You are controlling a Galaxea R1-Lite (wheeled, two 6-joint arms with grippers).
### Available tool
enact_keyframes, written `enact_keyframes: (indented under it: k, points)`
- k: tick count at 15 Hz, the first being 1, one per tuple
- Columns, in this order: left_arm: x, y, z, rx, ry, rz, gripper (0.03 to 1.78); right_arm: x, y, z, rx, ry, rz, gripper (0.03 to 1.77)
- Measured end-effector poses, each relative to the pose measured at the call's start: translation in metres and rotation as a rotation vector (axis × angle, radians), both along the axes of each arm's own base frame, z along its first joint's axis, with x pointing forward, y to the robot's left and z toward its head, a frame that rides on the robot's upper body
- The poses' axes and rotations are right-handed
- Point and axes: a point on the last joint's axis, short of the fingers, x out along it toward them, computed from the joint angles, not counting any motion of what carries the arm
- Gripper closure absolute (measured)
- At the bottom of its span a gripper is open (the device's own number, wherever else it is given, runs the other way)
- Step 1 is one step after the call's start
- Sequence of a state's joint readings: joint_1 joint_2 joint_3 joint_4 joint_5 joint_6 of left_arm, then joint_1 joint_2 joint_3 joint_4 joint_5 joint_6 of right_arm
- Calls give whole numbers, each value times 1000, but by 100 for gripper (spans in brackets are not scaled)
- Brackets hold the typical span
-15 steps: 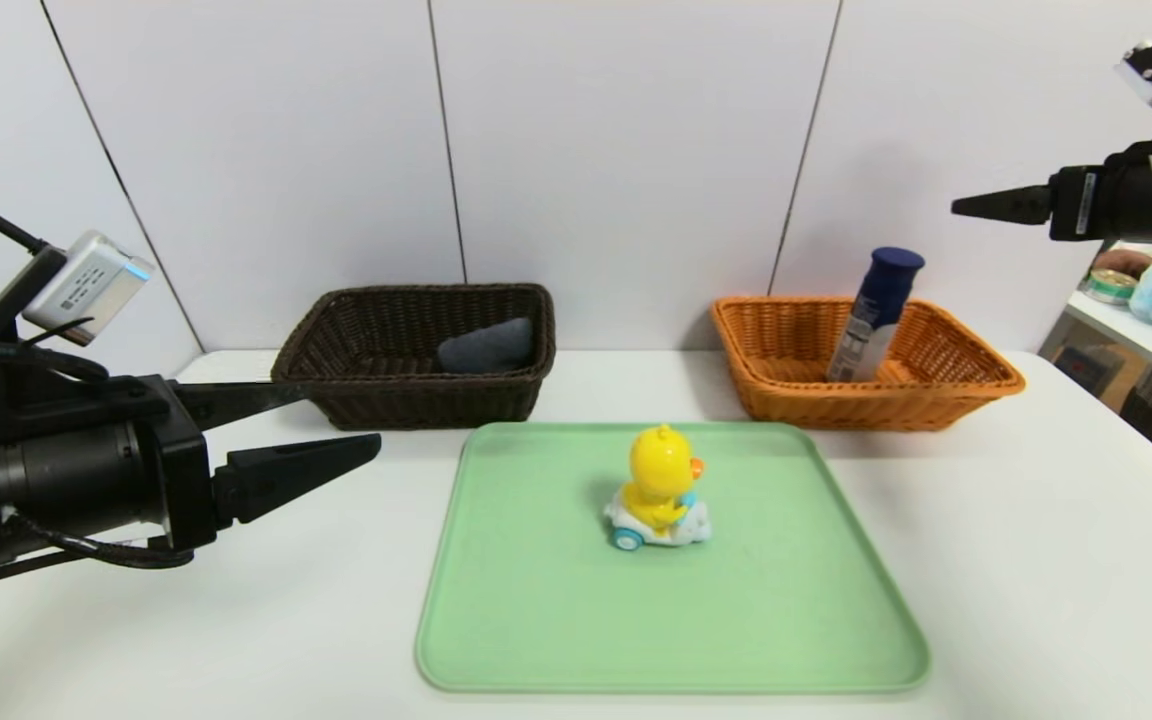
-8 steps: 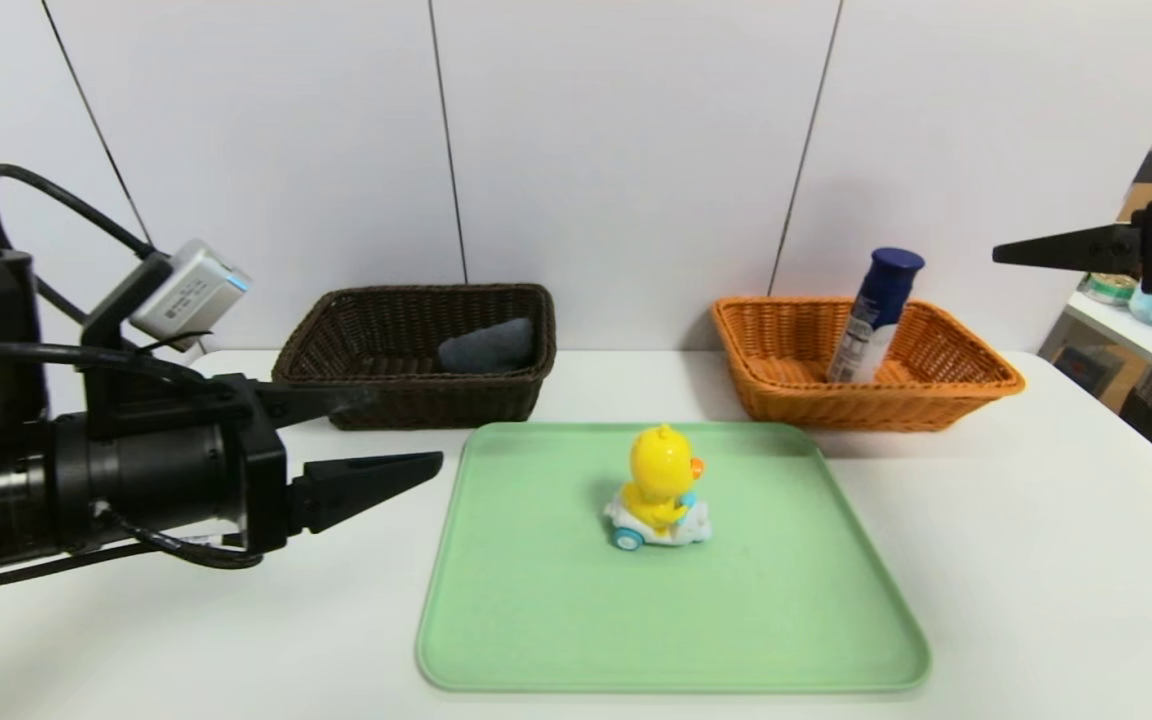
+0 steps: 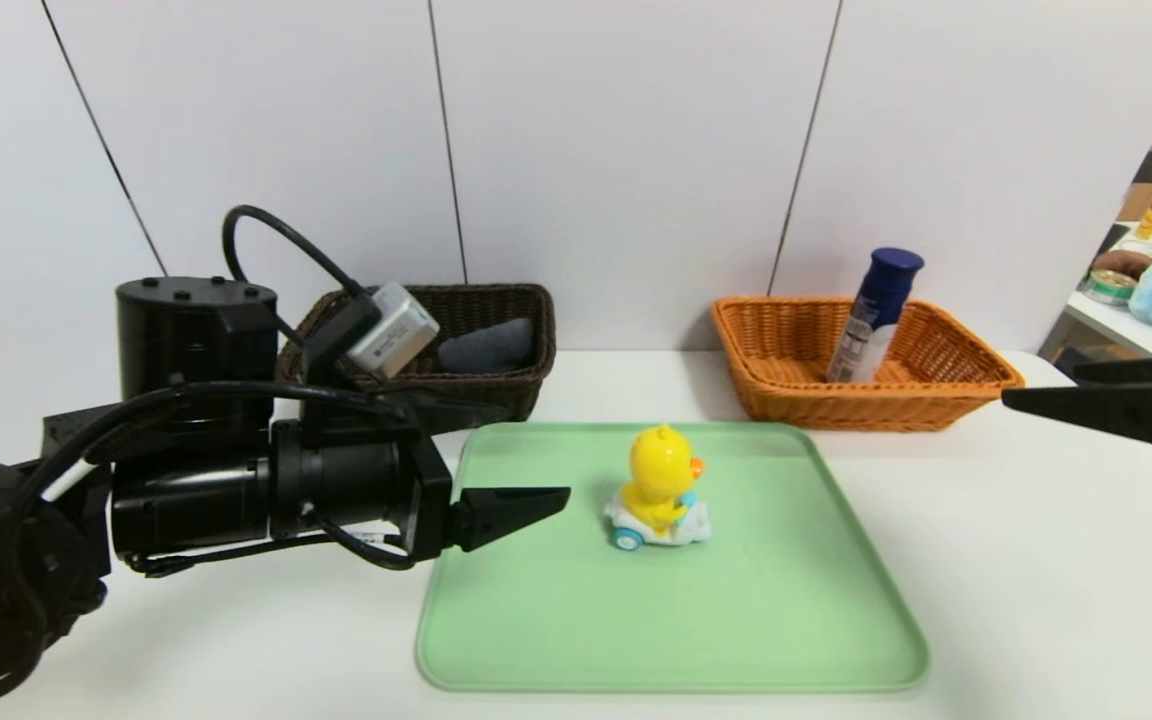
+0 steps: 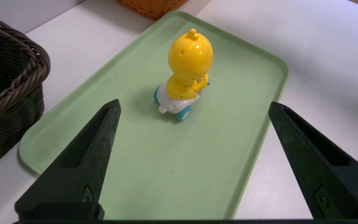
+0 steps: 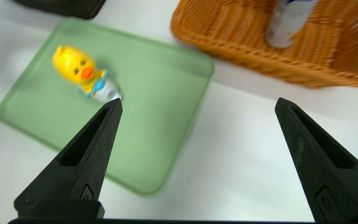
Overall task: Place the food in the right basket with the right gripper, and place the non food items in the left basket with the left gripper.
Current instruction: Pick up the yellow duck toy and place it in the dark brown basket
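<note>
Head view: right tool (image 3: pixel 1011 398) apart, cut off | left tool (image 3: pixel 536 455) apart

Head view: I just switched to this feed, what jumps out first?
The yellow duck toy stands alone in the middle of the green tray. The left pincer, wide open, hangs at the tray's left edge and points at the duck. Behind, a blue-capped bottle leans in the orange basket, and a grey thing lies in the dark basket; the right pincer, open, is at the far right.
</note>
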State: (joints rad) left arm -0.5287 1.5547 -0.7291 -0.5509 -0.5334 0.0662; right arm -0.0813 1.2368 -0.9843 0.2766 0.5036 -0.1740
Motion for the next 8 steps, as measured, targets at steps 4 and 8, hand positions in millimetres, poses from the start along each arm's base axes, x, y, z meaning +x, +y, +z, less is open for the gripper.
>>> enact_keyframes:
  k: [4, 8]
  points:
    - [13, -18, -18, 29, 8, -50, 12, -23, 24, -23, -11, 54, 148, 11]
    - [23, -27, -40, 70, 16, -149, 12, -32, 32, -30, -10, 68, 203, 11]
